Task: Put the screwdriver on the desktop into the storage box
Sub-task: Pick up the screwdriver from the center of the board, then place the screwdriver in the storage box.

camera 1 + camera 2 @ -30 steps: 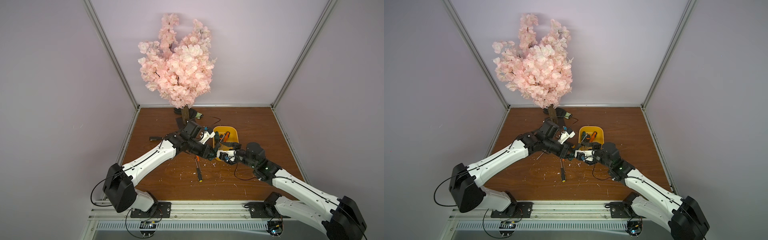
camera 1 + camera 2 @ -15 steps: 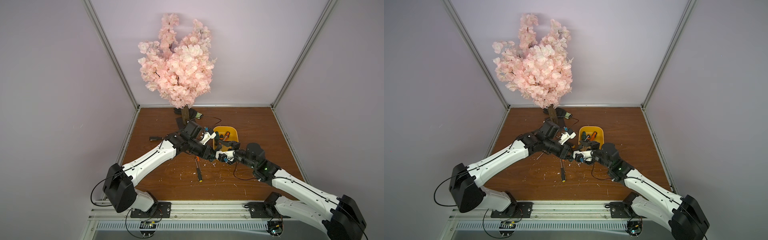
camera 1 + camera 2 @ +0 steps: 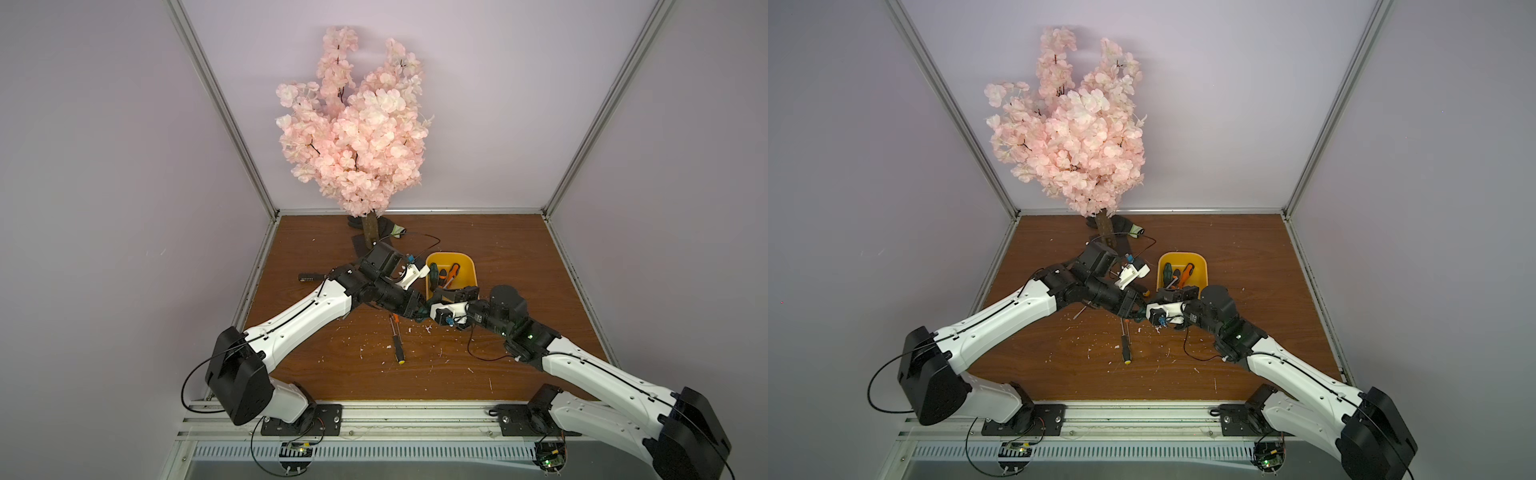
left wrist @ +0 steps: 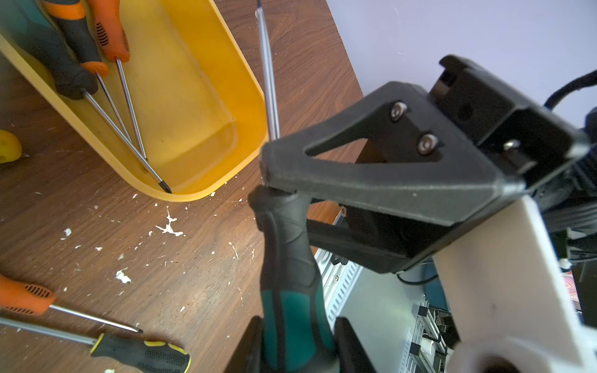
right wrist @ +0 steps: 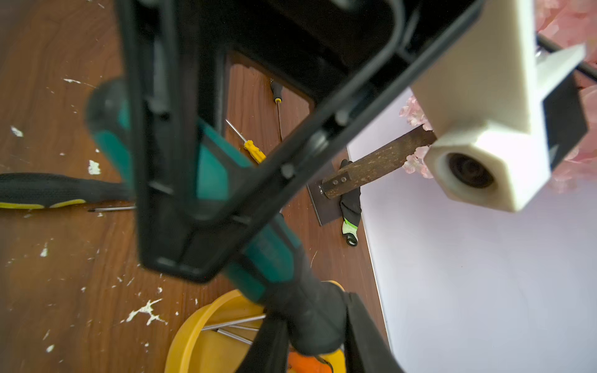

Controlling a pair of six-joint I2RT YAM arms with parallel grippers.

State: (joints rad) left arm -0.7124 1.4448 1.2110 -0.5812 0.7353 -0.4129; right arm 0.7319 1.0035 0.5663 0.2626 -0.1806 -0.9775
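A green-and-black screwdriver hangs well above the desktop, at the near end of the yellow storage box. My left gripper is shut on its green handle. My right gripper is shut on the black front end of the same handle, and its fingers cross in front of the left wrist camera. The bare shaft runs along the outside of the box wall. In a top view the two grippers meet tip to tip, left gripper against right gripper. The box holds several screwdrivers.
On the desktop lie a black-and-yellow screwdriver, an orange one beside it, a small yellow one and a dark handle at the left edge. The blossom tree with its dark base plate stands at the back. White flecks dot the board.
My right gripper's jaws have closed on the front of the screwdriver handle that the left gripper holds. Both arms have stayed almost in place.
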